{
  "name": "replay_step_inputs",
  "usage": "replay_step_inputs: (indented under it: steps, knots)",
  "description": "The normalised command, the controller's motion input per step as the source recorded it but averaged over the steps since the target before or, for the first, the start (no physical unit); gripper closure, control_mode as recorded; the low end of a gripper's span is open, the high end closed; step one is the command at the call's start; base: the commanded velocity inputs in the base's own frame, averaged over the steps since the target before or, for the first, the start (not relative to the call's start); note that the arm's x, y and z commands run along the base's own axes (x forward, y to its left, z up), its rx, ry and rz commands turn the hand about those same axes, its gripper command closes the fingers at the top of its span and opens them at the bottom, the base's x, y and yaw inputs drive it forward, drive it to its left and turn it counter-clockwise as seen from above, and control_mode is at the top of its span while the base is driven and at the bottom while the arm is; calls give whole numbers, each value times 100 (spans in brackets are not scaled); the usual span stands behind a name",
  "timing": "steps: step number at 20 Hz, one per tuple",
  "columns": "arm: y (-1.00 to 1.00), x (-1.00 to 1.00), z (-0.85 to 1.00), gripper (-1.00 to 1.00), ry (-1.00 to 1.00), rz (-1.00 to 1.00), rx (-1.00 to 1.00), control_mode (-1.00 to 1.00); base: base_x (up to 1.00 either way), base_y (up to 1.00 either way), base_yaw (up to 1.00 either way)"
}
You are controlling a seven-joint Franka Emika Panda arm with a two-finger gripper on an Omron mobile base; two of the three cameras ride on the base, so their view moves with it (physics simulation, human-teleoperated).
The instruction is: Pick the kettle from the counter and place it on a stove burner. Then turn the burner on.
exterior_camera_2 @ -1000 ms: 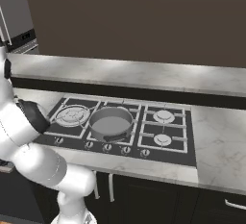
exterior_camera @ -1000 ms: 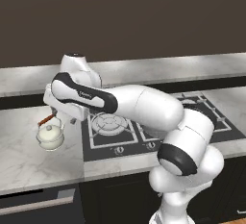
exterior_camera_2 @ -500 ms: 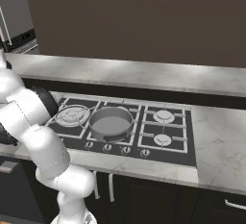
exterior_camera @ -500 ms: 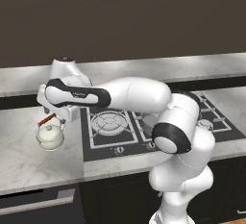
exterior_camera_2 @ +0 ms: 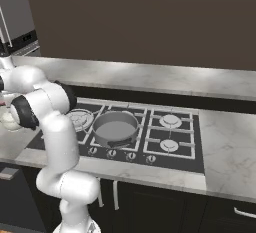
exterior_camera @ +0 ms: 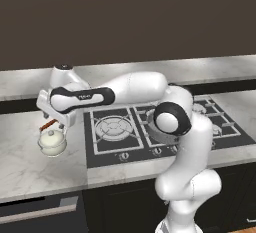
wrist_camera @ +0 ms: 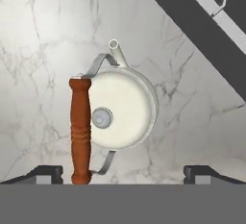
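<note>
My jaws stand wide apart, holding nothing; in the hand view the two dark fingertips (wrist_camera: 48, 172) sit far to either side, with the kettle (wrist_camera: 122, 110) between and beyond them. No contact with it. The kettle stands upright on the marble surface (wrist_camera: 43, 50), seen from straight above: cream lid with a small knob, spout pointing toward the top of the view, wire handle standing upright so its reddish-brown bar (wrist_camera: 80, 129) is raised above the lid, close to one fingertip.

From the left base view my hand (exterior_camera: 56, 108) hangs directly over the kettle (exterior_camera: 52, 141), just above its handle. The kettle sits on the surface (exterior_camera: 35, 167) just beside the black cooktop's (exterior_camera: 100, 152) left edge, apart from the nearest stove burner (exterior_camera: 113, 127).

Against half a second ago: my forearm has stretched out flatter and the hand has sunk lower toward the kettle. The kettle itself has not shifted.

Further out, the grey pan (exterior_camera_2: 116, 127) rests on a middle burner in the right base view, well apart from the kettle. Knobs (exterior_camera_2: 111, 153) line the cooktop's front edge.
</note>
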Motion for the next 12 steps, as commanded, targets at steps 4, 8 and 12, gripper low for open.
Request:
replay_step_inputs:
  steps: [4,8,12]
  knots:
    - [44,41,-28,-100,1,0,0,-100,0,0,0]
    - [28,23,-27,-100,2,-1,0,-100,0,0,0]
    - [3,11,-28,100,4,-1,0,-100,0,0,0]
